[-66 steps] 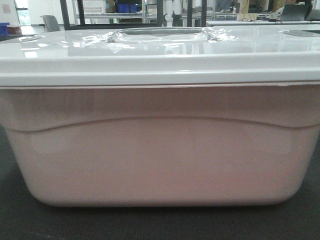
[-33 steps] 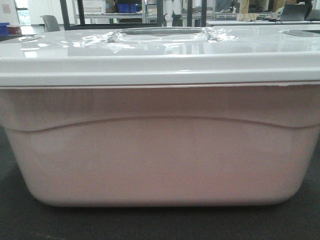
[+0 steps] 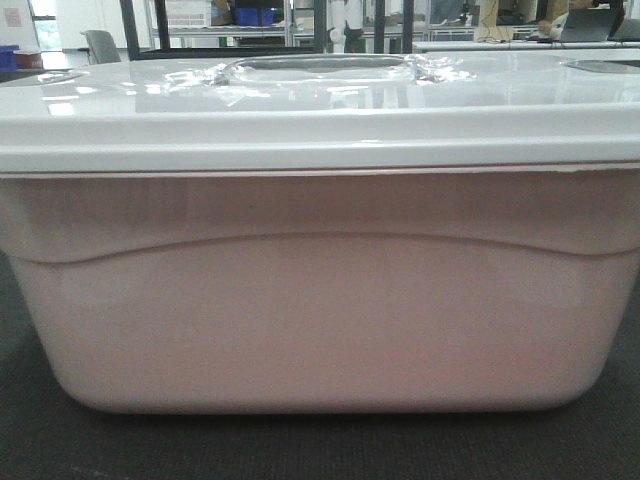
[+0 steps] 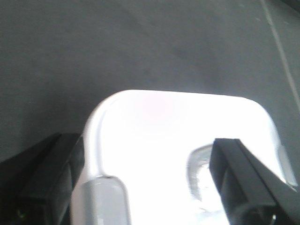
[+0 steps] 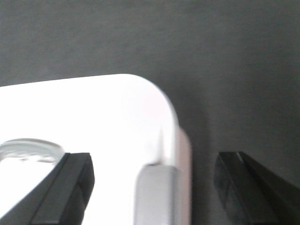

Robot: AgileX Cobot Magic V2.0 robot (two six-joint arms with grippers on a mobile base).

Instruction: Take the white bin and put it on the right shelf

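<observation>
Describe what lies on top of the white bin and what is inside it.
A glossy white lid covers the white bin, with a clear taped patch at its middle. The contents cannot be seen: lid and cloudy pinkish walls hide them.

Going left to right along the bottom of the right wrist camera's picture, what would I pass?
A black gripper finger → the white bin's glossy flat lid → grey clip-like piece on the lid's edge → dark grey floor → second black gripper finger.
</observation>
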